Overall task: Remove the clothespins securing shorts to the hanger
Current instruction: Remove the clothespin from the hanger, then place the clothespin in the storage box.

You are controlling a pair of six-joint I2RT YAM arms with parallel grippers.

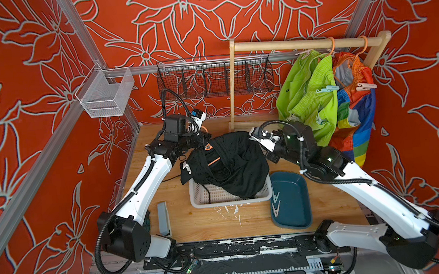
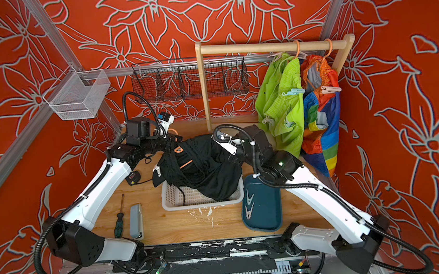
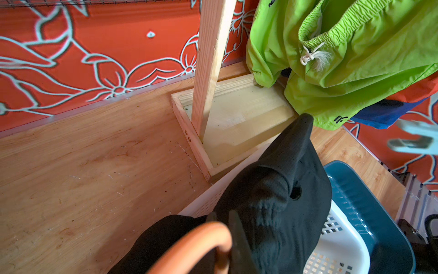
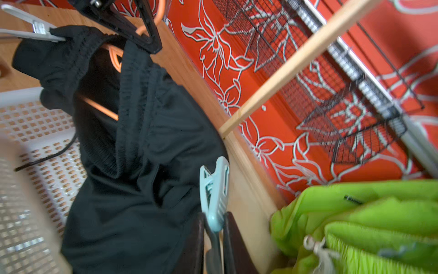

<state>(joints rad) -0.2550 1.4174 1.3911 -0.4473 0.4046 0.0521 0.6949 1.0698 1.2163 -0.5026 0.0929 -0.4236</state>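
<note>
Right gripper (image 4: 214,220) pinched the tail of a mint clothespin (image 4: 214,189), long axis in line with the fingers, nose clear of the black shorts (image 4: 142,178) just beside it. Teal tray (image 1: 293,190) lay below, back toward the right arm's base; likely drop spot, right arm nearer. Left gripper (image 4: 148,40) was clamped on the orange hanger (image 4: 100,108). Pale clothespin (image 4: 40,29) was clipped on the waistband beyond. Right elbow bent, wrist turned inward.

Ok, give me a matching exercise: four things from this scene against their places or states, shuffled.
1 black shorts
2 lime green shorts
3 right gripper
4 teal tray

A hanging from the wooden rail
B shut on a mint clothespin
C lower end in the white basket
D holds two loose clothespins

Pairs: 1-C, 2-A, 3-B, 4-D
</note>
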